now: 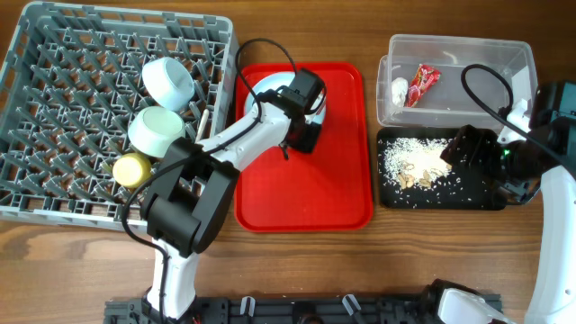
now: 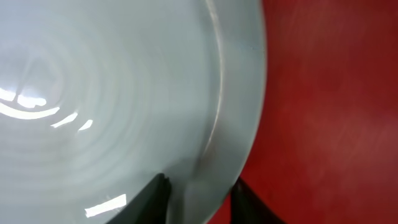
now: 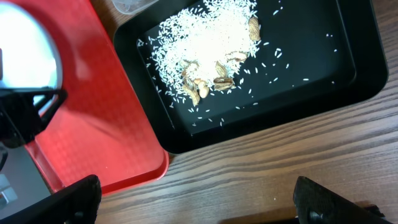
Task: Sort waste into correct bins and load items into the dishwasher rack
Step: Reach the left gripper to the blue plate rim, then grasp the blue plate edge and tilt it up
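Closing around the plate (image 1: 268, 90) rim, upper centre on the red tray (image 1: 333, 171), left gripper (image 2: 198, 196) preps transfer to dishwasher rack (image 1: 54, 108); right gripper (image 3: 202, 202) hangs wide open.

Two bowls (image 1: 169, 83) (image 1: 155, 131), one cup (image 1: 132, 168), one plate (image 2: 93, 93), one rack (image 1: 54, 108), one red tray (image 1: 333, 180), one tub (image 1: 468, 54), one black tray (image 1: 477, 200).

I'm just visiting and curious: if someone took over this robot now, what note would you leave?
Left claw straddles the plate rim on the red tray; grip not clearly closed. Right claw open, near the black tray.
Done: blue bowl, green bowl, yellow cup in the rack; wrapper and white scrap in the clear tub; rice in the black tray.
Left: rack the plate.
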